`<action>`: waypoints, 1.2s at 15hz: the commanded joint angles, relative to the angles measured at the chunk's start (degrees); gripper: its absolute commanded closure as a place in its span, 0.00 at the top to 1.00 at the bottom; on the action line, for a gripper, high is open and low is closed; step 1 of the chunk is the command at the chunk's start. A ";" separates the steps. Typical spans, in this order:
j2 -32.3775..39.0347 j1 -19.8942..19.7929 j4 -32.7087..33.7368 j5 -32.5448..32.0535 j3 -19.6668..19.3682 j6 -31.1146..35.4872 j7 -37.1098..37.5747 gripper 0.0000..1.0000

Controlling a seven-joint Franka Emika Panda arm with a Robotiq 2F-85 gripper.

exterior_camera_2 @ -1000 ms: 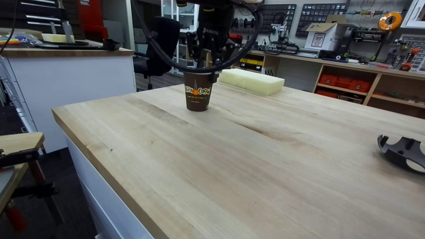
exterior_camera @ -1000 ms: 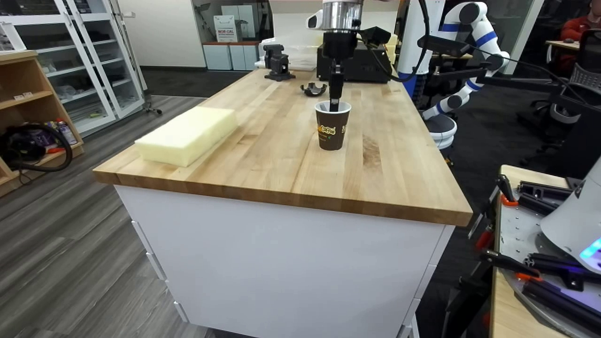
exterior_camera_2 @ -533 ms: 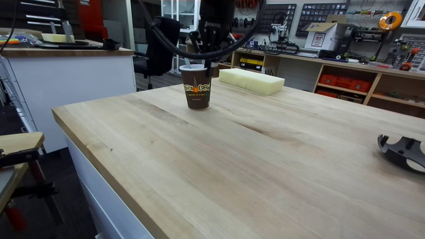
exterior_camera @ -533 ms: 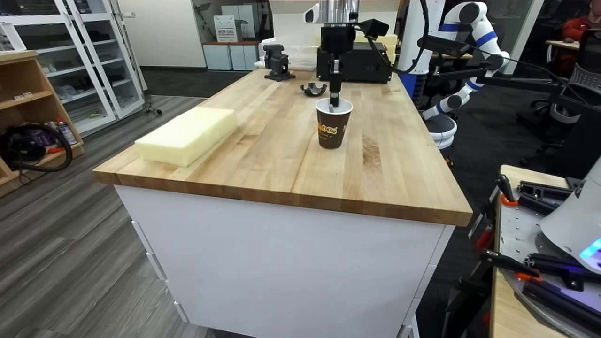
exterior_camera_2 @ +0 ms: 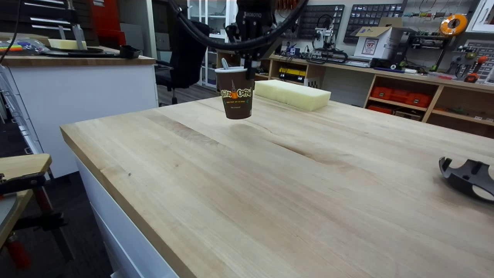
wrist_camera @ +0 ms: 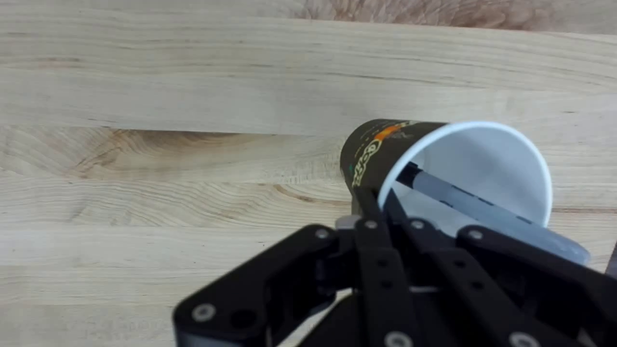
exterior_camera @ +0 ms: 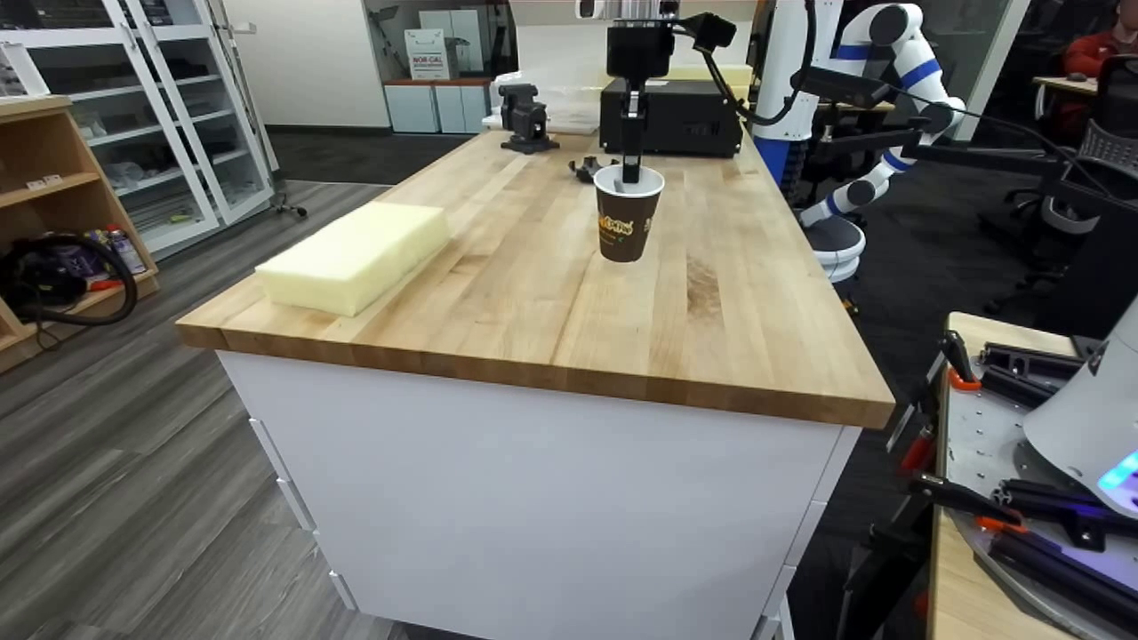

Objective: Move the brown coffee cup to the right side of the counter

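The brown coffee cup hangs a little above the wooden counter, slightly tilted. In an exterior view there is a gap and a shadow under it. My gripper is shut on the cup's wall, one finger inside the white rim and one outside. In the wrist view the cup shows its white inside, with a grey marker leaning in it. The fingertips are partly hidden by the cup wall.
A pale yellow foam block lies at the counter's left in an exterior view. A curved black part lies on the top. A black boxy case and a black vise-like device stand at the far end.
The gripper has risen, lifting the cup off the counter. The cup has shifted slightly to the far side in an exterior view, and its rim and the marker are now more visible.
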 commanded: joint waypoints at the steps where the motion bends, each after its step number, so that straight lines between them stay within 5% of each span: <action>1: -4.48 -1.39 -3.15 0.21 -0.80 0.69 1.50 0.01; 7: -11.62 -4.70 -9.23 3.74 -4.34 5.65 -2.20 0.01; 12: -14.23 -6.44 -10.33 12.61 -9.55 6.89 -16.01 0.01; 15: -13.35 -7.05 -8.32 17.51 -12.09 4.86 -23.91 0.01; 18: -12.24 -8.54 -5.60 16.11 -13.85 -1.09 -23.56 0.01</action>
